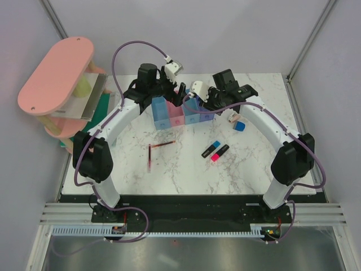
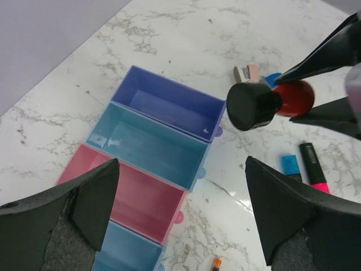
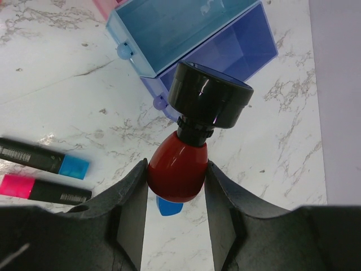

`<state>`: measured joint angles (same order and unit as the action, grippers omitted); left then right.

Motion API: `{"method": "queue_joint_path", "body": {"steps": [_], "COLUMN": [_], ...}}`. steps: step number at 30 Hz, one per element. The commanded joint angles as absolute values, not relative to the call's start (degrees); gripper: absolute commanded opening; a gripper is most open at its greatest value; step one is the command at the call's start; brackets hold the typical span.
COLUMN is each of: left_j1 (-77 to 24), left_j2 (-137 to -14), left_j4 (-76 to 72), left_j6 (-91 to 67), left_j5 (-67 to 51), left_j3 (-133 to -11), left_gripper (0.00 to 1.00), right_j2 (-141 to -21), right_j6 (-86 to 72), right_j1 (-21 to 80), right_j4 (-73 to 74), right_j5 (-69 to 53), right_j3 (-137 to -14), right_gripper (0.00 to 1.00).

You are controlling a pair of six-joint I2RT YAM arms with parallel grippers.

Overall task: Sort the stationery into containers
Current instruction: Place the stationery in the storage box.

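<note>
R gripper (image 3: 176,179) is clamped on the red-black capped piece (image 3: 179,164). Its fingers pinch the red bulb and the black cap sticks out ahead. The piece is held off the tabletop. In the R wrist view the cap overlaps the near corner of the purple bin (image 3: 228,53). From the L wrist cam it hangs at approx 3 o'clock of that bin, outside the walls.

L gripper (image 2: 181,168) has its jaws wide apart, gripping nothing. It hangs over the bin row (image 1: 180,113) w/ the pink bin (image 2: 130,197) right under it.

Count of bins: 4, joined side by side. In the top view, L to R, they run light blue, pink, light blue, purple, so 2 light-blue bins (image 2: 146,144), 1 pink, 1 purple.

Loose items on the marble table (image 1: 186,178), 6 total:
- 2 dark-red pens (image 1: 149,159) at 7 o'clock of the row. Their ends nearly meet in a corner; one runs toward 6, the other toward 3.
- 2 highlighters at 5 o'clock of the row, side by side and parallel: 1 blue highlighter (image 1: 211,149) and 1 pink highlighter (image 1: 220,152).
- 1 blue block (image 1: 239,126) at 4 o'clock of the purple bin.
- 1 beige eraser (image 1: 232,117) just beside the block, at its 10 o'clock.

1 pink shelf rack (image 1: 56,76) stands at 9 o'clock, by the table's L edge.
</note>
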<state>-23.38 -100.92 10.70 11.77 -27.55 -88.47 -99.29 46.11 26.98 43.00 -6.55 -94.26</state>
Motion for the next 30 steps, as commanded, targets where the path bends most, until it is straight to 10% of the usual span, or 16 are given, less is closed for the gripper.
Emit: {"method": "queue_joint_path", "body": {"steps": [1,30], "left_j1": [-23.6,-24.3], "left_j2": [-100.9,-101.7], "left_j4": [5.9,0.4], "left_j6": [5.2,-1.7], "left_j5": [-34.8,-41.5], "left_j3": [-90.6,-85.7], "left_gripper": [1.00,1.00], "right_j2": [-99.1,-95.2], "right_j6": [44.6,40.3], "right_j1": [28.2,33.0], "right_j4": [39.4,36.5], "right_j5": [-6.2,-4.2], "right_j3": [-95.5,-94.2], "right_gripper": [0.41,0.40]}}
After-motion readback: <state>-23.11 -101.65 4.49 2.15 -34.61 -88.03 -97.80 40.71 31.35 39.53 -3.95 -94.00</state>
